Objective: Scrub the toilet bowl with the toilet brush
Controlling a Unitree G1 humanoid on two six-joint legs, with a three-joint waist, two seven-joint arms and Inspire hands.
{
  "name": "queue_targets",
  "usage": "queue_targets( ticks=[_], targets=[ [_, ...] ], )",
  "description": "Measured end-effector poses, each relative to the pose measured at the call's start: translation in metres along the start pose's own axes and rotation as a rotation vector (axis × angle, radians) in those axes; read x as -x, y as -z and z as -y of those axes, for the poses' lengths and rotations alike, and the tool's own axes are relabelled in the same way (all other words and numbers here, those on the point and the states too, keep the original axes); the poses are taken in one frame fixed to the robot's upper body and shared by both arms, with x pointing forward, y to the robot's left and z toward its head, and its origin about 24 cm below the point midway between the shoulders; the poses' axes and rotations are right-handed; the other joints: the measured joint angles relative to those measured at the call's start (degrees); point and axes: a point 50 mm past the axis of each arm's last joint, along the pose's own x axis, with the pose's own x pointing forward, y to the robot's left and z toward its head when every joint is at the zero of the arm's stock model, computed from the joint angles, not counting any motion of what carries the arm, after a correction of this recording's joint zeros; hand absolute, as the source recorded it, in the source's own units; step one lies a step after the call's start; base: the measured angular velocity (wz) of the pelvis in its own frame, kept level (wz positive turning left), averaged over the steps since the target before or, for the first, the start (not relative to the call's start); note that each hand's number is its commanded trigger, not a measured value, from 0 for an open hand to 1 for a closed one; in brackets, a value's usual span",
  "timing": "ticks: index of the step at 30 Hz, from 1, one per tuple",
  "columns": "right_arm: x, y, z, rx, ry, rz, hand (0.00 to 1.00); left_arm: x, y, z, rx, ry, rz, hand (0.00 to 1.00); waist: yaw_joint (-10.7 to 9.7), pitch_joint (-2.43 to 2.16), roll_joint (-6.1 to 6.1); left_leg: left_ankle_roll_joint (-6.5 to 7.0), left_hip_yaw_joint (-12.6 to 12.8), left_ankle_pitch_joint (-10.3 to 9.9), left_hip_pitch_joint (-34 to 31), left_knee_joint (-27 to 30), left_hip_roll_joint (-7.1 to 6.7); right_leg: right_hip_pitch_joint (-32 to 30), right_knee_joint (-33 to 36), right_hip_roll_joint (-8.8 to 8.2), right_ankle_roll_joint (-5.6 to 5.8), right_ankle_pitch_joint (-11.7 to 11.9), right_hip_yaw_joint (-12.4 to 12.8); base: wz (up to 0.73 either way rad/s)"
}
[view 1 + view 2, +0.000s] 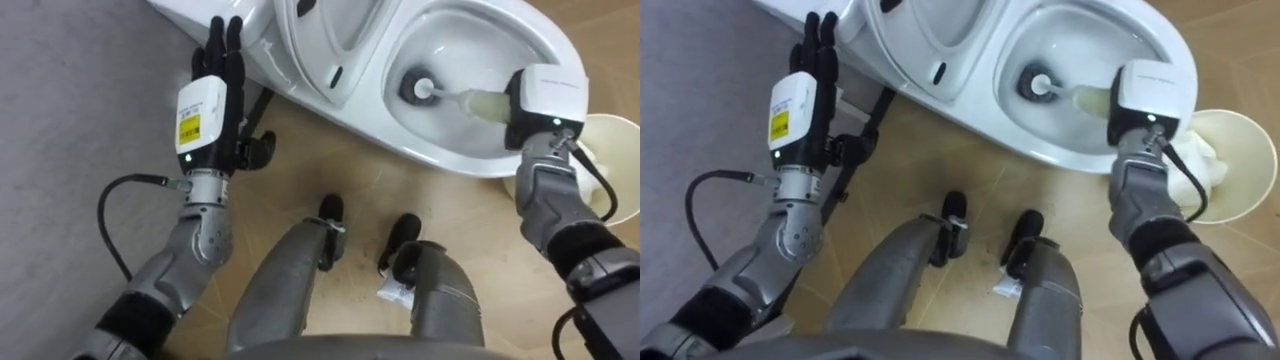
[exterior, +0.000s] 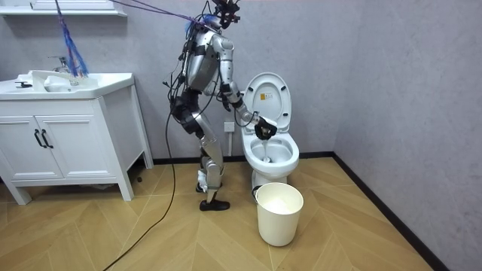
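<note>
Bent over the toilet (image 1: 450,155), seen from my head. My left hand (image 1: 213,95) hangs at the left, fingers straight and holding nothing, their tips just beside the toilet's outer wall. The raised lid (image 1: 330,40) comes next, then the bowl. The brush (image 1: 470,100) lies inside the bowl: a round head, dark-ringed with a white centre, sits at the bottom, and a pale cream handle runs right from it. My right hand (image 1: 545,100) is closed round the end of that handle above the bowl's right rim. A white bucket (image 1: 618,130) stands on the wooden floor just beyond that hand.

The room view adds what my eyes miss. A white vanity (image 2: 68,143) stands against the wall at its left. I stand mid-frame, leaning forward with my right arm reaching down into the bowl. The lid stands upright behind the bowl, and the bucket sits on the floor in front of the toilet.
</note>
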Motion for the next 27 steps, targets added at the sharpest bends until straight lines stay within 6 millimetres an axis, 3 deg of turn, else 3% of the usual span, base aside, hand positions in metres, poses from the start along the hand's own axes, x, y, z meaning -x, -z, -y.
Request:
queue_targets(
  ticks=[4, 6, 9, 17, 25, 27],
  targets=[
    [0.008, -0.023, 0.020, -0.044, 0.046, 0.074, 1.00, 0.004, 0.005, -0.005, 0.054, -0.025, -0.045, 0.00, -0.35, -0.74, 0.07, -0.70, -0.13, -0.48, -0.49, 0.71, 1.12, -0.06, -0.68, 1.36, -0.58, 0.36, 0.06, -0.10],
    [0.019, -0.031, 0.027, -0.067, 0.067, 0.114, 1.00, 0.007, 0.006, -0.005, 0.073, -0.037, -0.067, 0.00, -0.73, -1.68, 0.28, -0.95, -0.21, -0.47, -0.66, 1.04, 1.53, 0.01, -0.64, 1.84, -1.01, 0.61, -0.01, -0.04],
    [0.031, -0.038, 0.034, -0.110, 0.088, 0.137, 1.00, 0.012, 0.008, -0.003, 0.072, -0.035, -0.081, 0.00, -0.78, -2.05, 0.83, -1.21, -0.05, -0.58, -0.34, 0.96, 2.02, 0.47, -0.86, 2.26, -1.17, 0.66, 0.01, -0.06],
    [0.040, -0.049, 0.049, -0.122, 0.130, 0.194, 1.00, 0.028, 0.008, 0.007, 0.088, 0.012, -0.115, 0.00, -1.45, -2.07, 0.88, -1.81, -0.13, -0.27, -0.03, 0.87, 2.17, 0.27, -0.44, 2.30, -1.76, 0.53, 0.07, 0.00],
    [0.037, -0.043, 0.046, -0.165, 0.125, 0.177, 1.00, 0.023, 0.007, 0.008, 0.086, 0.027, -0.113, 0.00, -3.09, -1.93, 0.66, -1.95, 0.19, -0.14, 0.28, 0.90, 2.05, 0.13, 0.71, 2.05, -1.99, 0.28, 0.57, 0.00],
    [0.026, -0.034, 0.039, -0.198, 0.111, 0.159, 1.00, 0.023, 0.013, 0.008, 0.060, 0.051, -0.133, 0.00, -4.25, -1.38, -0.28, -1.87, 0.65, -0.06, 0.51, 0.91, 1.66, -0.27, 2.01, 1.25, -2.07, -0.50, 0.68, 0.02]
  ],
)
